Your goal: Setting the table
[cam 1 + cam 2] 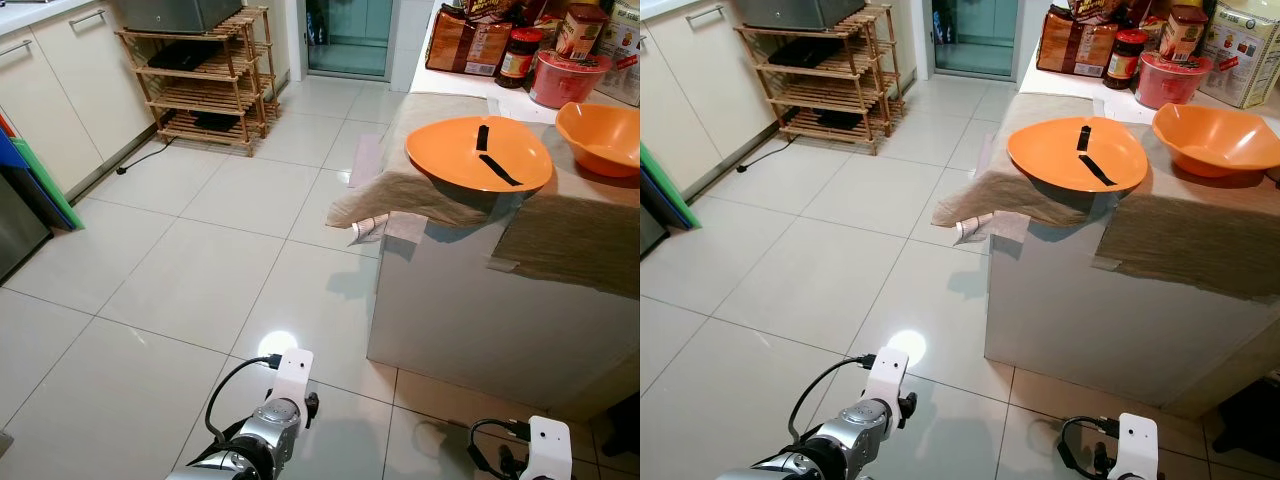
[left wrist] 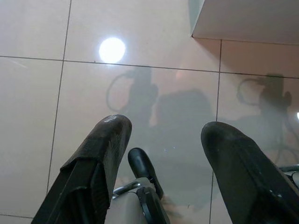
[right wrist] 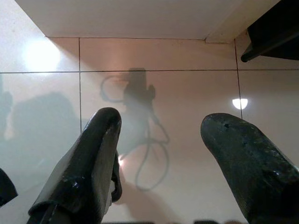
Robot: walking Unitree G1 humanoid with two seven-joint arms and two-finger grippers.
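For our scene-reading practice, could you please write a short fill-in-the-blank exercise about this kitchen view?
1. The orange plate carries two strips of ____ tape.
2. The plate overhangs the counter edge above a ____ cloth.
3. The left gripper and right gripper hang with fingers ____ above the floor.
4. The wooden rack has slatted ____.

Missing: black; beige; open; shelves

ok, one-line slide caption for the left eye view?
Orange plate and orange bowl on the cloth-covered counter; both arms hang low over tiled floor.
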